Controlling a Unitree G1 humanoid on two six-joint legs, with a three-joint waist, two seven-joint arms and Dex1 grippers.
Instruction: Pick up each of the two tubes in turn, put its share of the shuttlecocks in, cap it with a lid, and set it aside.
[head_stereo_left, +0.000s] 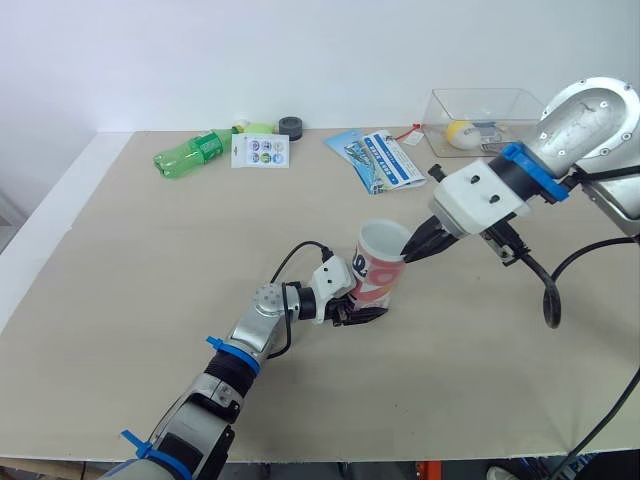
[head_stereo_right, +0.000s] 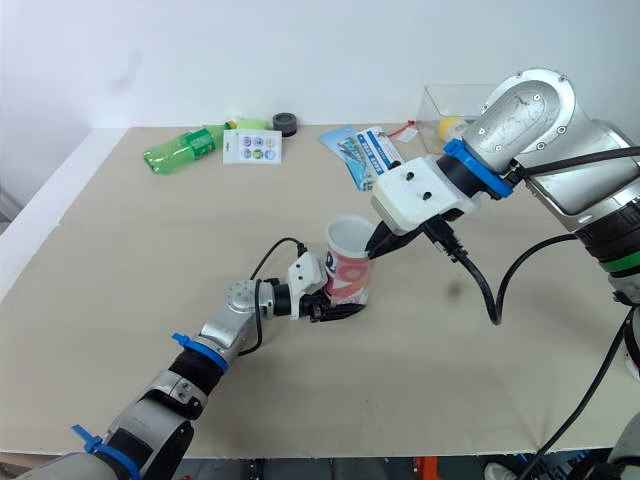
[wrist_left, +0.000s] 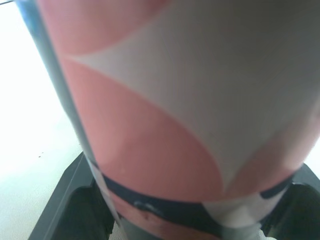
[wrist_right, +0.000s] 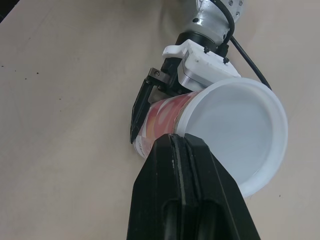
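A short tube (head_stereo_left: 380, 265) with a white inside and a pink and red pattern stands tilted near the table's middle. My left gripper (head_stereo_left: 352, 308) is shut on its lower part, one finger on each side, as the left wrist view shows close up on the tube (wrist_left: 165, 115). My right gripper (head_stereo_left: 408, 252) is shut, its fingers pressed together with nothing seen between them, and its tip rests at the tube's rim. In the right wrist view the tube's (wrist_right: 235, 130) inside looks bare white, and the left gripper's fingers (wrist_right: 142, 107) clasp its side.
At the table's back lie a green bottle (head_stereo_left: 192, 153), a sticker card (head_stereo_left: 260, 151), a black round piece (head_stereo_left: 291, 126) and a blue leaflet (head_stereo_left: 378, 160). A clear box (head_stereo_left: 480, 105) holding a yellow thing (head_stereo_left: 460, 133) stands at the back right. A black cable (head_stereo_left: 550, 290) hangs off the right arm.
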